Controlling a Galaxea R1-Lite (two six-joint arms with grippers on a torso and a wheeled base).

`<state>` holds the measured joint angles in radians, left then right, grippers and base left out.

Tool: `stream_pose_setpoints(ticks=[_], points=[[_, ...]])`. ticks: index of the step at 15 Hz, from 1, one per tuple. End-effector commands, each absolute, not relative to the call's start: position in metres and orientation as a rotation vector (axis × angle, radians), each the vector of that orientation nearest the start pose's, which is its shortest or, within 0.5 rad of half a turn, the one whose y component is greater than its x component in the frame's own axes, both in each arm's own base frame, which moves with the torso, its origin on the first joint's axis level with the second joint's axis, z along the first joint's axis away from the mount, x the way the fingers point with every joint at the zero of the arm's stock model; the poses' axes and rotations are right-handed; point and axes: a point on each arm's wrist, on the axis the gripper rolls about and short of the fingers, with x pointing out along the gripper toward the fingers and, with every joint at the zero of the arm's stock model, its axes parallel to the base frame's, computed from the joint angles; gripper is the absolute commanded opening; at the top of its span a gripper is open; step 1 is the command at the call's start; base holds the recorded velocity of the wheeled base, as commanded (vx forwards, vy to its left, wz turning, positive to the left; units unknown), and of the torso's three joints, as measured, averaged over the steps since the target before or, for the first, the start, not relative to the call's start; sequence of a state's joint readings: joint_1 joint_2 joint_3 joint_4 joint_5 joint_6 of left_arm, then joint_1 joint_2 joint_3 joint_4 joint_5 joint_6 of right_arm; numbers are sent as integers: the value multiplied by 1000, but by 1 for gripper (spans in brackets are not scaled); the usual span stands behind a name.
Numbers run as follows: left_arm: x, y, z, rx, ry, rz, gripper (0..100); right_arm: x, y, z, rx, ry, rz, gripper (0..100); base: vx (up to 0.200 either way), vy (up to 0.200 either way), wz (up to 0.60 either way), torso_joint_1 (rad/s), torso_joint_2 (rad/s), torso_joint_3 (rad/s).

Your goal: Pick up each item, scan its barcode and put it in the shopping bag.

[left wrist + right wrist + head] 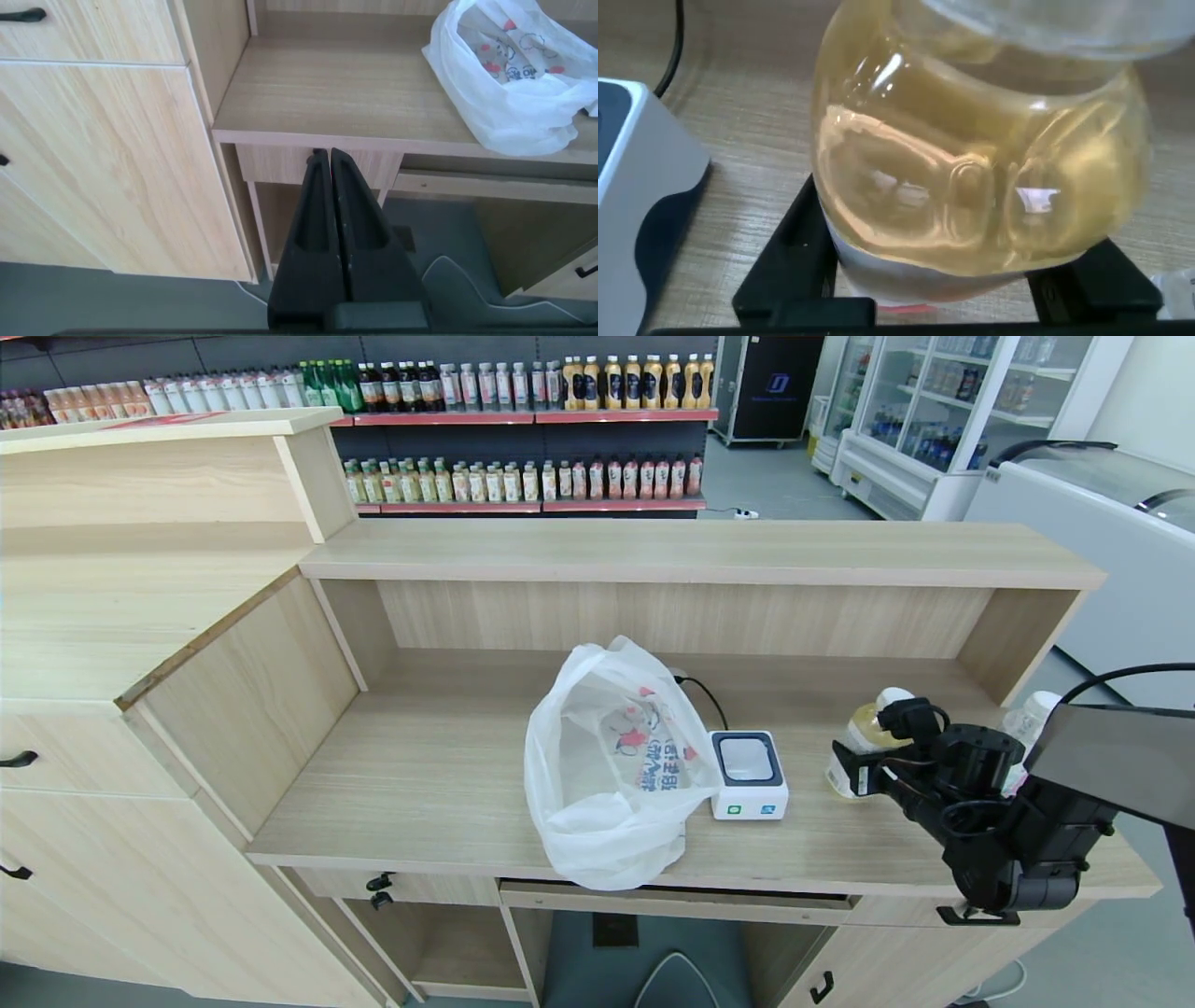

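Item: my right gripper (pixel 843 775), jaws apart astride the bottle (pixel 971 187). Close low and square, lift upright. Scanner (pixel 749 773) just beside. My left gripper (pixel 329 157): closed, empty.

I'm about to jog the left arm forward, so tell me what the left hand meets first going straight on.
Probably the drawer front just under the counter edge: the shut left hand points at it. Depth is unclear.
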<state>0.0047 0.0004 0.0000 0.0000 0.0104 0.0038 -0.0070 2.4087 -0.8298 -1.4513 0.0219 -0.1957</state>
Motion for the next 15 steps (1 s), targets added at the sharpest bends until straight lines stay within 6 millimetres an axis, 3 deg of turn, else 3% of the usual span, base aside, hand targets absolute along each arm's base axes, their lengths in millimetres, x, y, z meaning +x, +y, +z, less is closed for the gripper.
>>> stream_pose_setpoints(ticks=[1,4,7,10,11,14,15], points=[[-23,0,75,3,0,15,0,399,-5,12,-194,124,22,0,0,0,0,0,0,0],[-23,0,75,3,0,15,0,399,-6,15,-188,115,22,0,0,0,0,0,0,0],[-23,0,75,5,0,15,0,393,1,51,-95,63,94,0,0,0,0,0,0,0],[-23,0,75,5,0,15,0,372,17,113,38,50,246,0,0,0,0,0,0,0],[-23,0,75,3,0,15,0,367,17,125,52,48,278,0,0,0,0,0,0,0],[-23,0,75,5,0,15,0,317,28,201,175,39,501,0,0,0,0,0,0,0],[-23,0,75,5,0,15,0,306,32,212,212,42,544,0,0,0,0,0,0,0]])
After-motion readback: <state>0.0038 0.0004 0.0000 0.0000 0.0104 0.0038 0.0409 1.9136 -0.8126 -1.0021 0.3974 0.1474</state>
